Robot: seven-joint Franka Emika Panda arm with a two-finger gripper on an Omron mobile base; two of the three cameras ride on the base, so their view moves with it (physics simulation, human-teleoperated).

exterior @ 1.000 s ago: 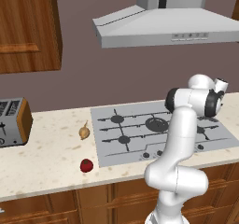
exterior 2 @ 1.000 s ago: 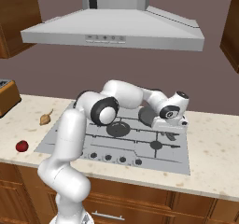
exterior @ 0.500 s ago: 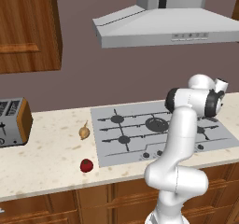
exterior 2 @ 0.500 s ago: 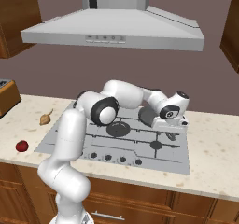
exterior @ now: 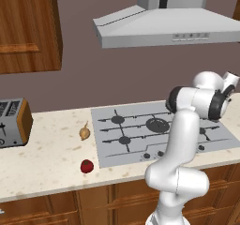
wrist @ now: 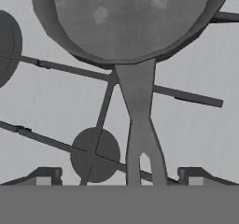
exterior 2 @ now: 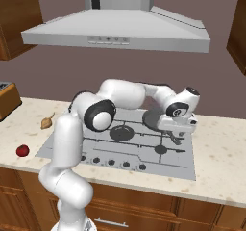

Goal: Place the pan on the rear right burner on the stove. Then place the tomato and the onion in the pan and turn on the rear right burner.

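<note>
Already the pan (wrist: 130, 27) sits on the stove (exterior 2: 185, 165), seemingly over the rear right burner; the tool (wrist: 119, 174) hangs open above its handle. Tomato (exterior: 86, 166) and onion (exterior: 84, 133) wait on the left table (exterior: 47, 158).

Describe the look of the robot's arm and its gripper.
The arm is glossy white, built of rounded tubular links with dark round joint caps. The gripper has a white body and two small dark grey, blocky tips. No cables show, but there is a small logo on the dark cap near the gripper.

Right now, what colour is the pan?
Dark grey all over; the pan shows best in the hand view.
</note>
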